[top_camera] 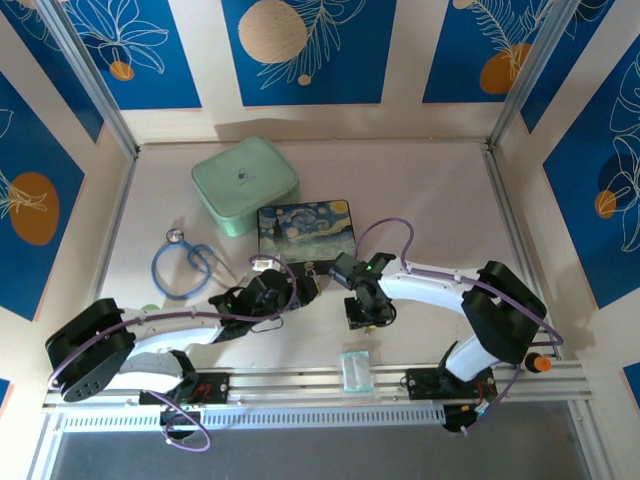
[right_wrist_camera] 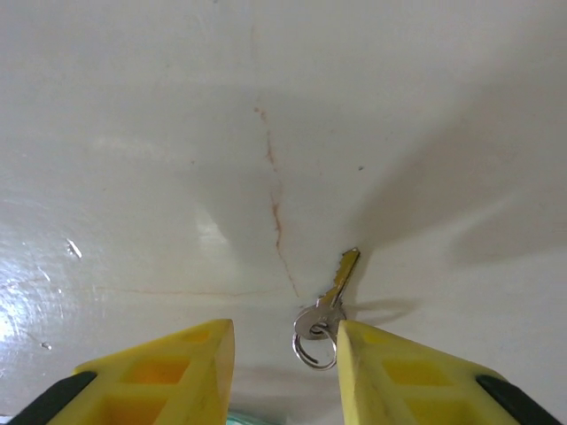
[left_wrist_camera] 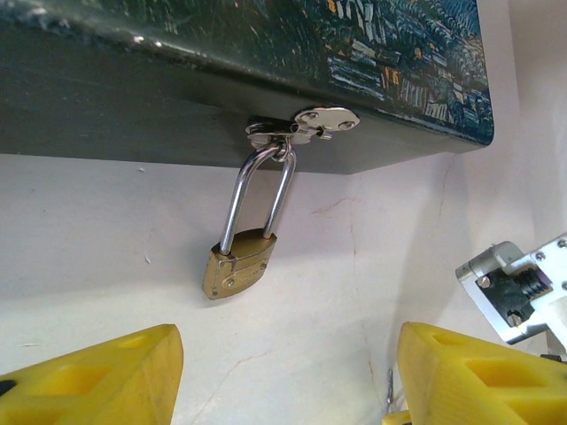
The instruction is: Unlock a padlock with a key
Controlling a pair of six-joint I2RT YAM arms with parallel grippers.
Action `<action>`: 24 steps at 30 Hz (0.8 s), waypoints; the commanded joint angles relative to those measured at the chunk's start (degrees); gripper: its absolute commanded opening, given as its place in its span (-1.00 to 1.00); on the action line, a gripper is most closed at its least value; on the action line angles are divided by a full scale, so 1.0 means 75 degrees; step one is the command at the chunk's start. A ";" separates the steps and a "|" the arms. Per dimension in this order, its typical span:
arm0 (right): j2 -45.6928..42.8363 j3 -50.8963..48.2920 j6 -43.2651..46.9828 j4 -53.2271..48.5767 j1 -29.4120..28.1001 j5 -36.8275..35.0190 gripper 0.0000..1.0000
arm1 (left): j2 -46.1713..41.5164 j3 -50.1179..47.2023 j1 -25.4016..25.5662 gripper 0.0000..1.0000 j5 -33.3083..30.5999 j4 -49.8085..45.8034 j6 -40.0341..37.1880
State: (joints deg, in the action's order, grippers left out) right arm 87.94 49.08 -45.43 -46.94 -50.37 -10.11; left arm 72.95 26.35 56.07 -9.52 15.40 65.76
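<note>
1. Grabbing the key looks like the dicey bit. It lies flat on the bench between the fingers of the right end effector, which are spread and not pinching anything. It's thin metal on a hard top, so I'd guess the fingers could slide over it or flick it away.
2. Its ring sits right against the inner edge of one finger. Closing on the ring instead of the head would leave the blade dangling, which is useless for aiming.
3. The padlock is hooked through the clasp on the box, and its body seems to lie on the bench just in front. The left end effector is near it, fingers wide apart, holding nothing. If nothing steadies the body, pushing a key in probably just shoves the lock around.
4. The keyhole isn't visible from here, so which way the lock needs turning is a guess.
5. Both arms crowd the same spot at the box front in the top view, so bumping each other is a real risk.
</note>
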 commanded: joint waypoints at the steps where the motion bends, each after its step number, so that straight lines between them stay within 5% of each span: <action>1: -0.0093 -0.0234 -0.0154 0.0044 0.0089 0.0215 -0.27 | 0.0084 0.0060 0.0070 0.30 -0.0125 0.0045 0.0067; 12: 0.0130 -0.0494 -0.0391 0.0168 -0.0202 0.0248 -0.41 | 0.0129 0.0014 0.0082 0.30 -0.0159 0.0068 0.0100; 24: 0.0101 -0.0655 -0.0356 0.0093 -0.0392 -0.0302 -0.82 | 0.0212 0.0038 0.0140 0.30 -0.0201 0.0122 0.0120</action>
State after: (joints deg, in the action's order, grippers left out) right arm 87.74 46.44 -48.29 -45.71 -52.71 -12.82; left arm 74.37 26.35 56.29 -9.63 15.77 66.15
